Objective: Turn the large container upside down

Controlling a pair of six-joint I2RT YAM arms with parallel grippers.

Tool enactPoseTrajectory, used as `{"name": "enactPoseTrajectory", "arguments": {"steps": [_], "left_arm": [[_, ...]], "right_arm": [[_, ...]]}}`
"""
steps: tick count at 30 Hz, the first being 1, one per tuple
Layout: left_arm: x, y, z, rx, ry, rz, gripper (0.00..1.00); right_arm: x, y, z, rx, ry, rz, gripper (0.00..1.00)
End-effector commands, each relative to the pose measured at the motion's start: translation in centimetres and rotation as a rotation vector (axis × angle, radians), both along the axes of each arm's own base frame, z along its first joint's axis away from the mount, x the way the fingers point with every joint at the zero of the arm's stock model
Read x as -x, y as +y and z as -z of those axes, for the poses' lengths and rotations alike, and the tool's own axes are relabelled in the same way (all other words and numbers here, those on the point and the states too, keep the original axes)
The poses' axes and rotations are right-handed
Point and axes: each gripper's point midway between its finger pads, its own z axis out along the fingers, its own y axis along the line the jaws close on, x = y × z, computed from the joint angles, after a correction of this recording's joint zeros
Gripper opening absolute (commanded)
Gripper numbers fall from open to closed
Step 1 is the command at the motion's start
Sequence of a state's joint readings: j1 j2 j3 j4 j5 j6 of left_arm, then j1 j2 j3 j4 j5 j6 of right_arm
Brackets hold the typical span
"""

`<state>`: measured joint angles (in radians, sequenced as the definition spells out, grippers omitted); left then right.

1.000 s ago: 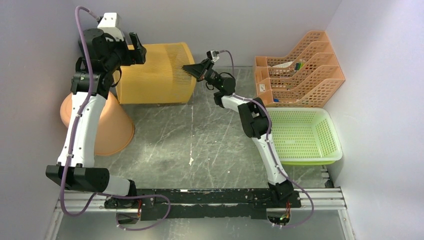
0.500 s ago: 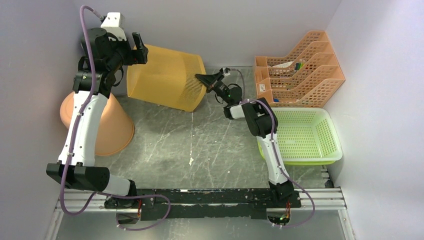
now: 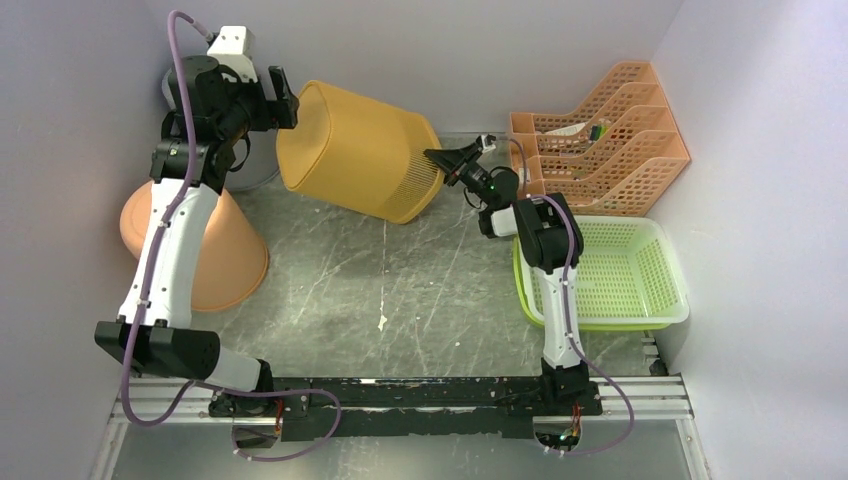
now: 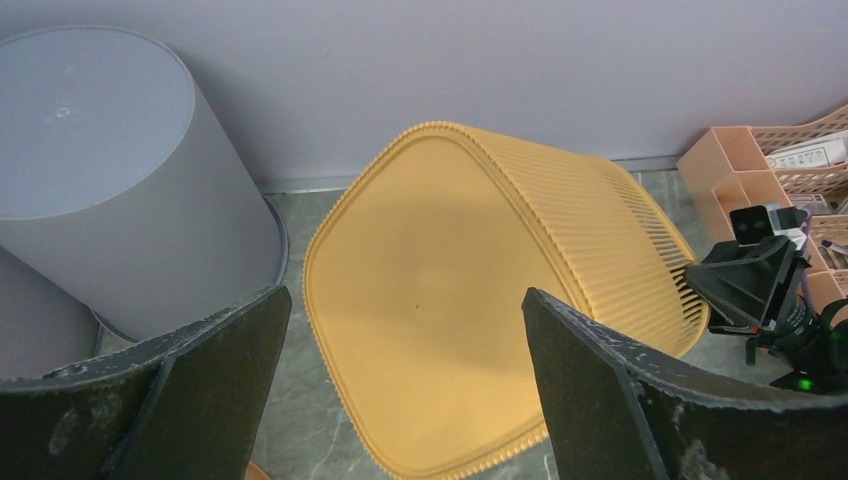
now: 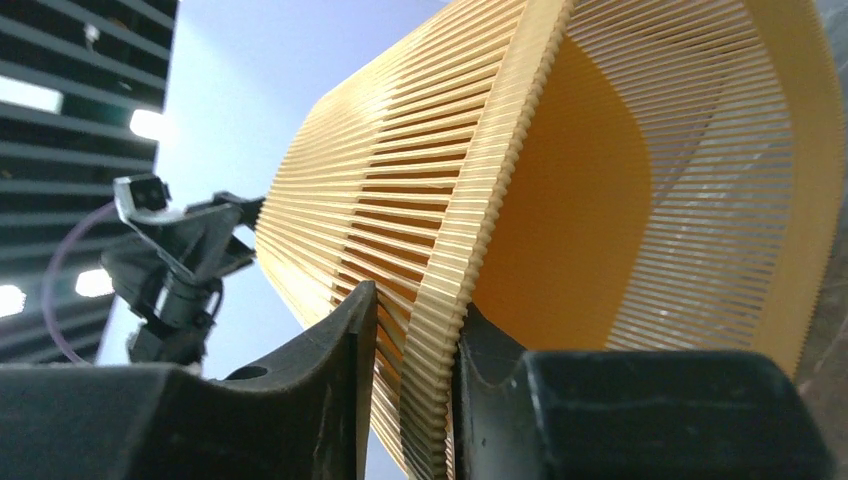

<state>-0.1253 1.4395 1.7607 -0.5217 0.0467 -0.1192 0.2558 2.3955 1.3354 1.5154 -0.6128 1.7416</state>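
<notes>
The large container (image 3: 360,150) is a yellow ribbed bin, tilted with its closed base up and to the left and its open mouth down and to the right on the table. My right gripper (image 3: 437,157) is shut on the mouth's rim; in the right wrist view the fingers (image 5: 340,350) pinch the ribbed rim (image 5: 500,180). My left gripper (image 3: 283,95) is open and empty, hovering just off the container's base. In the left wrist view the flat base (image 4: 440,310) fills the gap between the spread jaws of that gripper (image 4: 405,300).
A grey round bin (image 4: 100,200) stands at the back left by the wall. An orange cone-shaped bin (image 3: 215,250) lies under the left arm. Orange file trays (image 3: 600,140) stand at the back right, with a green basket (image 3: 610,270) in front of them.
The container has tipped from lying on its side to a tilt, base rising, and it has slid right. The right gripper moved right with the rim. The left gripper stayed by the base.
</notes>
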Motion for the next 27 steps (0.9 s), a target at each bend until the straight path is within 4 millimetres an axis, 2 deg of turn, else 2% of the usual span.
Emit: {"name": "enactPoseTrajectory", "arguments": {"steps": [1, 6, 14, 27], "left_arm": [[-0.6, -0.2, 0.4, -0.008, 0.004, 0.001, 0.99], [-1.0, -0.4, 1.4, -0.004, 0.026, 0.008, 0.99], [-1.4, -0.6, 2.5, -0.01, 0.05, 0.014, 0.99], [-2.4, -1.1, 3.5, -0.009, 0.07, 0.029, 0.99]], "right_arm": [[0.2, -0.3, 5.1, 0.221, 0.019, -0.022, 0.26], [-0.5, -1.0, 8.2, 0.364, 0.099, 0.018, 0.31], [-1.8, -2.3, 10.5, 0.52, 0.176, 0.105, 0.31], [-3.7, -6.7, 11.5, 0.812, 0.239, 0.281, 0.31]]}}
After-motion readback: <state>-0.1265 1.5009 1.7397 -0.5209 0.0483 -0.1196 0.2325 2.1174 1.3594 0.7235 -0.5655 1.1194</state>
